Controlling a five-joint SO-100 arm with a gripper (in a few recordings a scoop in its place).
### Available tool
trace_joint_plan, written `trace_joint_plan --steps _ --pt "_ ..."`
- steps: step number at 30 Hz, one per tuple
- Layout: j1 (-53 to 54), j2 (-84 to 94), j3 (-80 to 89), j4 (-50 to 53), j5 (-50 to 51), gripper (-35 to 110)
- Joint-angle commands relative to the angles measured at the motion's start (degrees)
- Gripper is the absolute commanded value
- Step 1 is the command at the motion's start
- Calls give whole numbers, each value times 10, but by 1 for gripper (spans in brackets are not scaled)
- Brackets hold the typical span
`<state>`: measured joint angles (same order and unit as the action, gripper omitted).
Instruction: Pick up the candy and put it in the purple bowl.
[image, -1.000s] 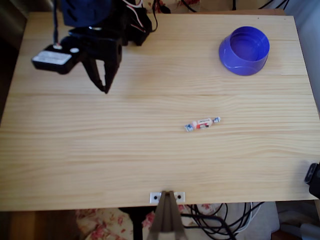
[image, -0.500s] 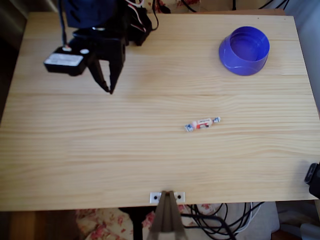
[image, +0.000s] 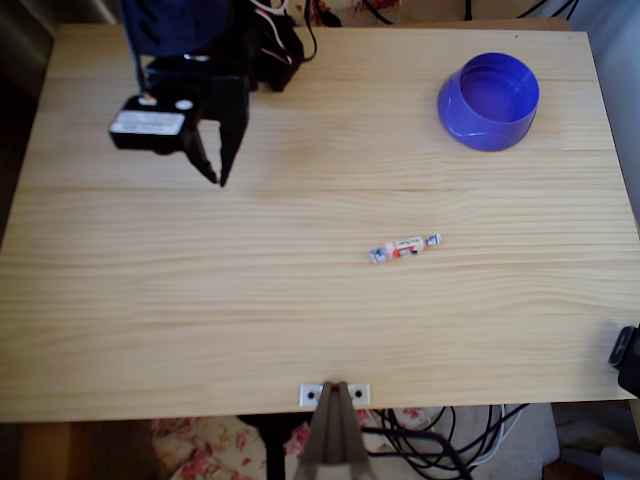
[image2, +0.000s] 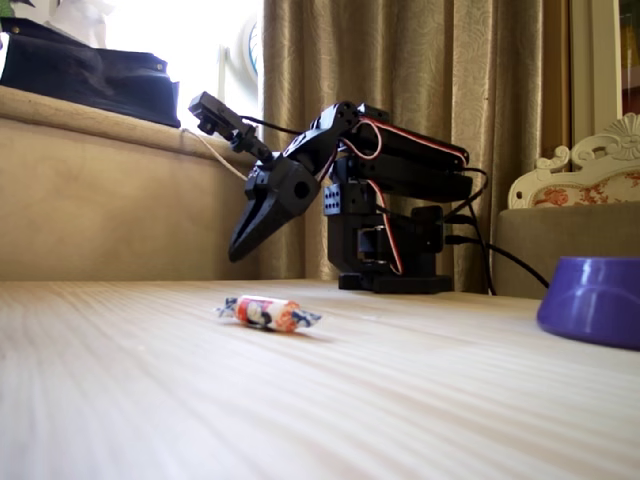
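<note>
In the overhead view the candy (image: 404, 247), a small white wrapped sweet with red and blue marks, lies flat on the wooden table right of centre. The purple bowl (image: 488, 100) stands upright at the far right corner, well apart from the candy. My black gripper (image: 218, 181) hangs over the far left part of the table, tips pointing down, jaws shut with nothing between them. It is far to the left of the candy. From the fixed view the candy (image2: 267, 313) lies in front of the gripper (image2: 238, 254), which hovers above the table, and the bowl (image2: 593, 300) sits at the right edge.
The arm's base (image: 265, 45) stands at the table's back edge. A clamp (image: 335, 395) grips the front edge, with cables on the floor below. Bare wood (image: 300, 320) surrounds the candy on all sides. Curtains and a sofa stand behind the table in the fixed view.
The gripper and its wrist camera block have swung a little to the right over the last second. The candy and the bowl have not moved.
</note>
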<state>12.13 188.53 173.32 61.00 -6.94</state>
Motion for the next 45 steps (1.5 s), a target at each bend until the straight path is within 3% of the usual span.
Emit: trace_joint_plan --steps 1,11,15,18,24,30,33,45 --pt "-15 5 -61 5 14 -1" --pt "-69 -47 -194 -22 -43 -1" --pt "-101 -199 -318 -1 27 -1" --pt "-105 -312 -432 25 140 -1" --pt "-150 -461 -579 47 139 -1" --pt "-206 -519 -599 -1 156 -1" --pt "-228 -518 -585 -10 89 -1" --pt "-297 -478 -479 -84 4 -1"
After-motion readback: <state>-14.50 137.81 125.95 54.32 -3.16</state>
